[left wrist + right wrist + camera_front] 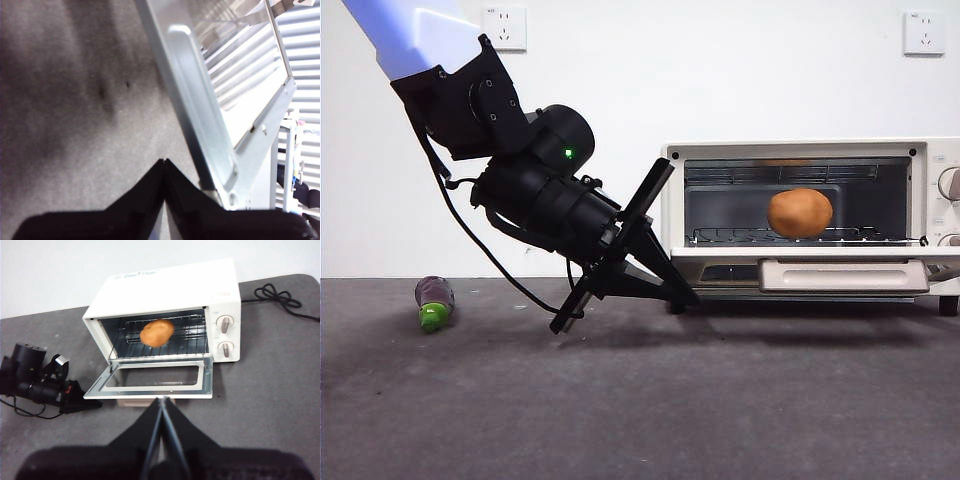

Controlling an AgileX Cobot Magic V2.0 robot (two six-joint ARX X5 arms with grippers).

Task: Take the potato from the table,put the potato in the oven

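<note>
Two arms share the table [640,400], whose grey surface lies bare in front of the oven [170,290]. Its door [155,382] hangs flat open, and the left gripper [675,295], jaws clenched on nothing, sits low at the door's left corner. Inside, the potato [800,213] rests on the wire rack [760,237]. Well back from the door edge, the right gripper [162,402] hovers pinched closed, empty
</note>
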